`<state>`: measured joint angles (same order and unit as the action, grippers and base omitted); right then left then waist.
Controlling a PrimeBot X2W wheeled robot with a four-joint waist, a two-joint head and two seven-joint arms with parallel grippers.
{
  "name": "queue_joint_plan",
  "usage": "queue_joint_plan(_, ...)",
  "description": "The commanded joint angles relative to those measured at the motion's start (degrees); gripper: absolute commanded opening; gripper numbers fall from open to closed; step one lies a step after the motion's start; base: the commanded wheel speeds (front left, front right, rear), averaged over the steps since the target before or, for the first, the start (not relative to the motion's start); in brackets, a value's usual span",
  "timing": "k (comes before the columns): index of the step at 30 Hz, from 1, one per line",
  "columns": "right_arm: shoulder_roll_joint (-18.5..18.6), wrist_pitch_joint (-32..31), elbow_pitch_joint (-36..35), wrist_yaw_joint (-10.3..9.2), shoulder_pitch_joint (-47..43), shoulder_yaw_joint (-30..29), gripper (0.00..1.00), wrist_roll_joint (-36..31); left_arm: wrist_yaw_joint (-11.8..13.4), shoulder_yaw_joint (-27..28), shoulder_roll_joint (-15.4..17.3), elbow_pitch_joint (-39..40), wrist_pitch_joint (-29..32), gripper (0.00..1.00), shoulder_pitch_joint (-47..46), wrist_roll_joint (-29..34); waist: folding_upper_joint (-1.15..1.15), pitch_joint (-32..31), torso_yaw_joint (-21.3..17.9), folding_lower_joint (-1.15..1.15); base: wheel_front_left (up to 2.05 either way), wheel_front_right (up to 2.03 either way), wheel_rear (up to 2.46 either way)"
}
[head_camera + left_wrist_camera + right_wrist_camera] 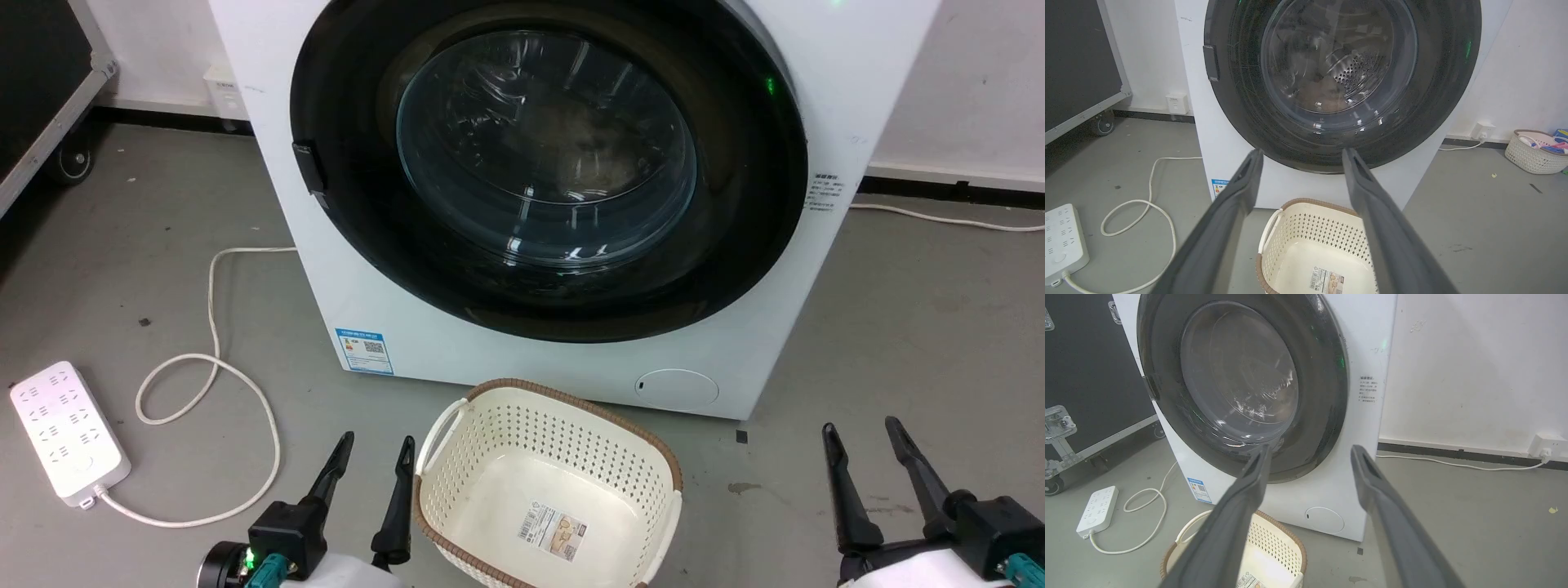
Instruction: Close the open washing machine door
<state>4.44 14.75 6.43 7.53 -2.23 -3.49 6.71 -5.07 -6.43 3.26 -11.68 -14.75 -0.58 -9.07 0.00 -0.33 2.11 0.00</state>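
Washing machine door (547,147), upper centre, looks flush; left gripper (378,441) and right gripper (860,425) gape empty; I'd press-check the latch tab (309,170).

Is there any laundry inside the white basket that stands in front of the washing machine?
No, the basket holds no clothes; a paper label lies on its bare bottom.

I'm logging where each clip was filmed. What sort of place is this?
Likely a test room or workshop set up for laundry, not a home: a white washing machine, a laundry basket in front of it, and a wheeled black flight case beside it.
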Motion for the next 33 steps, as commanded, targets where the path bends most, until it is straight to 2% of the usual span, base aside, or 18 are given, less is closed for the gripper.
queue_joint_plan(1,-0.45,0.24,-0.01,-0.04,-0.86,-0.06,1.0,-0.33,-0.22,0.05,0.06,0.0,-0.25,1.0,0.65,0.5,0.0,-0.01,-0.11,0.0,0.0,0.0,0.0)
queue_joint_plan(4,-0.62,0.25,0.25,-0.04,-0.89,0.0,1.0,-0.4,-0.32,0.11,0.01,0.12,-0.25,1.0,0.68,0.72,0.0,-0.09,-0.22,0.0,0.0,0.0,0.0)
queue_joint_plan(5,-0.39,-0.02,0.25,0.0,0.02,0.03,0.0,-0.12,-0.14,0.01,-0.06,0.08,0.03,0.0,0.01,0.42,0.0,-0.1,-0.23,0.0,0.0,0.0,0.0)
queue_joint_plan(33,-0.63,-3.18,-1.18,-0.01,0.54,0.77,0.0,-1.53,0.97,1.37,-0.17,2.56,3.23,0.0,0.13,2.25,0.0,-0.02,-0.64,0.0,0.0,0.0,0.0)
